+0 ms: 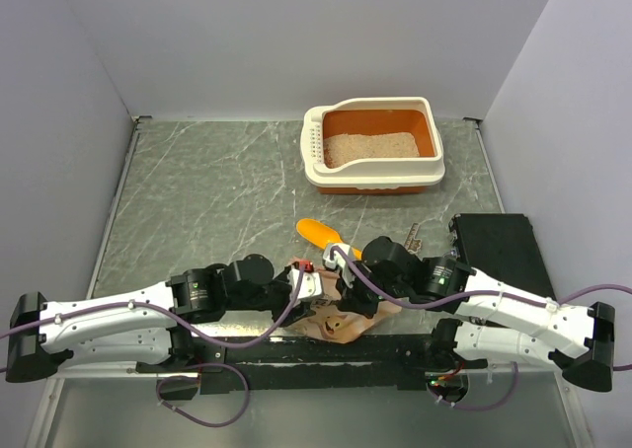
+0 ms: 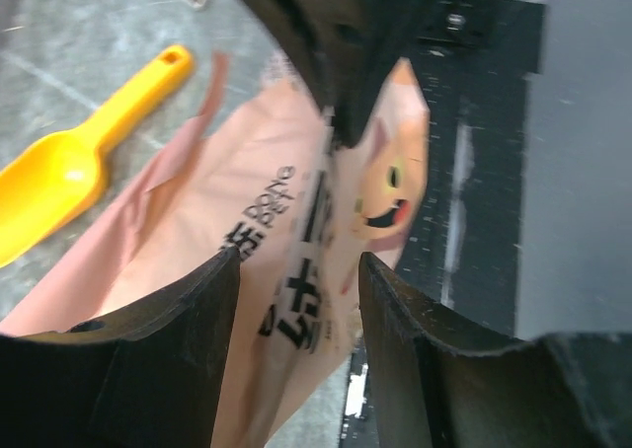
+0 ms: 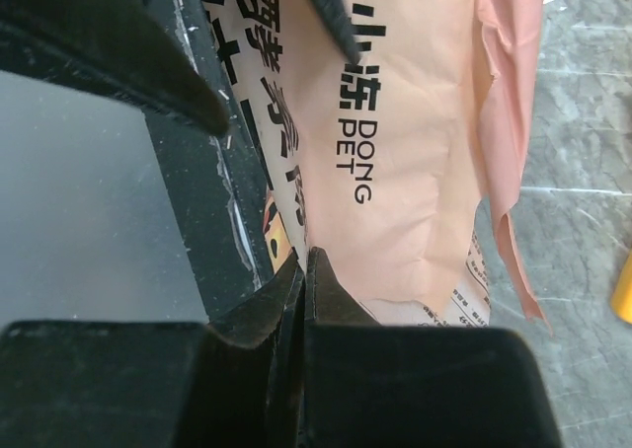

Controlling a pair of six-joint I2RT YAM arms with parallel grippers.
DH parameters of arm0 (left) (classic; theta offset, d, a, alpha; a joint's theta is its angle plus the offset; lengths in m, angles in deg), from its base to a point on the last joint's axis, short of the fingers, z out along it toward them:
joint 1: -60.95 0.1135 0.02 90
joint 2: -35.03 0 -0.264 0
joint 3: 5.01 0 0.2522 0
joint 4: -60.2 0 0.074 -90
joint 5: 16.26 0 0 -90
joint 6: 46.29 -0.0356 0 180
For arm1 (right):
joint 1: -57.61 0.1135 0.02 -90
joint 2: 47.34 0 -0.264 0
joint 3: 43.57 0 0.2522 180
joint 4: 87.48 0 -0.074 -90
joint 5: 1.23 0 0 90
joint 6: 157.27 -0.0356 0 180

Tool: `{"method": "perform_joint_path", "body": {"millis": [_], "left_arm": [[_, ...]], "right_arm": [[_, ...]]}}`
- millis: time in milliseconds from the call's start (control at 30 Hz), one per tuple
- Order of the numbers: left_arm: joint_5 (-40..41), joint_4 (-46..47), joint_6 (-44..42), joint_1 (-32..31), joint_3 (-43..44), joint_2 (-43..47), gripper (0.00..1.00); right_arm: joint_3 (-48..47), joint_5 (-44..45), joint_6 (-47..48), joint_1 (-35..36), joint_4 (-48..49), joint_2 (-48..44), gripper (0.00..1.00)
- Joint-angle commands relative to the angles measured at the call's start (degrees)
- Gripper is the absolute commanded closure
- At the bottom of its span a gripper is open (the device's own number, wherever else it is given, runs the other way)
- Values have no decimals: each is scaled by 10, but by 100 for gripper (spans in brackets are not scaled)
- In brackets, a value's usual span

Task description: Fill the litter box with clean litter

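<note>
The litter box (image 1: 373, 178), cream with an orange inside, stands at the back centre-right and holds a layer of clean litter (image 1: 370, 148). The tan paper bag (image 1: 341, 318) with Chinese print lies near the arm bases. My right gripper (image 3: 308, 270) is shut on the bag's (image 3: 415, 152) edge; in the top view the right gripper (image 1: 344, 268) sits over the bag's top. My left gripper (image 2: 296, 310) is open, its jaws standing on either side of a fold of the bag (image 2: 286, 221) without closing on it; in the top view the left gripper (image 1: 314, 282) is beside the right one.
A yellow-orange scoop (image 1: 321, 233) lies on the marble table just beyond the bag; it also shows in the left wrist view (image 2: 59, 177). A flat black box (image 1: 494, 251) lies at the right. A small metal object (image 1: 412, 237) lies between the scoop and the black box.
</note>
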Motion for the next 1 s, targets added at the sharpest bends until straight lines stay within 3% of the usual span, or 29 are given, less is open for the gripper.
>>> {"method": "perform_joint_path", "body": {"millis": [0, 133, 267, 400, 433, 467, 567, 800, 967], "left_arm": [[-79, 18, -2, 0, -4, -13, 44], [-83, 19, -6, 5, -7, -24, 50], [-62, 13, -8, 11, -12, -48, 99], [6, 7, -1, 11, -10, -62, 99], [20, 5, -1, 10, -8, -63, 99], [39, 3, -1, 11, -6, -60, 99], [94, 8, -2, 12, -15, -32, 99], [165, -11, -12, 33, -18, 49, 99], [197, -26, -23, 37, -20, 94, 99]], "right_arm": [[-6, -27, -6, -1, 19, -13, 100], [-5, -25, -9, -2, 16, -15, 100], [-2, -30, -12, -2, 19, -20, 100], [-3, -34, -14, -2, 23, -27, 100], [-3, -27, -16, -2, 23, -33, 94], [-4, -21, -18, -1, 26, -35, 67], [-15, 23, -20, -1, 24, -49, 51], [-61, 177, -1, -2, -20, -85, 45], [-40, 178, 56, -1, 3, -114, 40]]}}
